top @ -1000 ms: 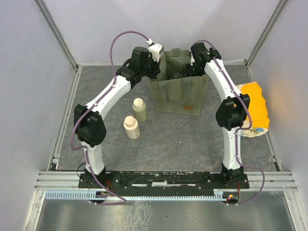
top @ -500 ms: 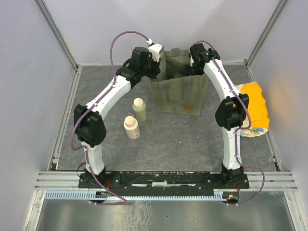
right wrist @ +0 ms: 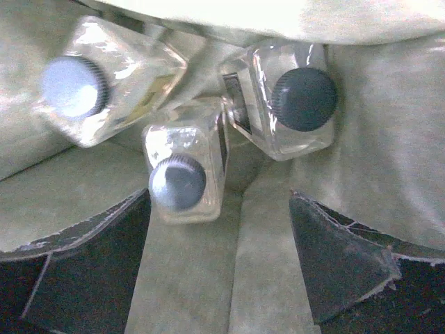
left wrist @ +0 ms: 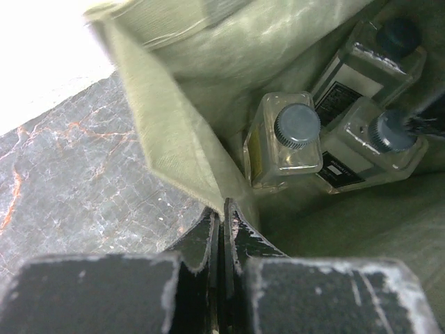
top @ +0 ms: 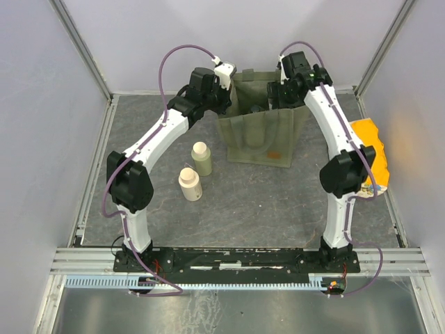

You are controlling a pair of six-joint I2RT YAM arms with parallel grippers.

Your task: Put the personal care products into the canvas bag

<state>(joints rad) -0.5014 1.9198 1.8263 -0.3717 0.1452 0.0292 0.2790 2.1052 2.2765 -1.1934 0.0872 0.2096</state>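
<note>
Since a second ago the right arm has lifted its wrist a little at the bag's right rim, and its elbow has swung right and nearer, covering more of the orange and cream soft plastic packet [top: 368, 142]. The left arm has not shifted.

The olive-green canvas bag [top: 261, 136] stands upright at the far middle of the grey stone-patterned table [top: 257, 198]. The left gripper [left wrist: 222, 217] has its jaws pressed together on the bag's left rim, with the fabric edge pinched between them. The right gripper [right wrist: 219, 261] hangs over the bag's mouth, its jaws spread wide and holding nothing.

Inside the bag three clear square bottles with dark caps lie close together on the fabric floor. In the right wrist view one is at the upper left [right wrist: 104, 83], one at the centre [right wrist: 184, 170] and one at the upper right [right wrist: 292, 97]; the centre bottle touches the right one.

Outside, left of the bag, the olive-green bottle with a pale cap [top: 202, 160] stands upright, and the cream bottle with a pale cap [top: 190, 184] stands just nearer and to its left.
</note>
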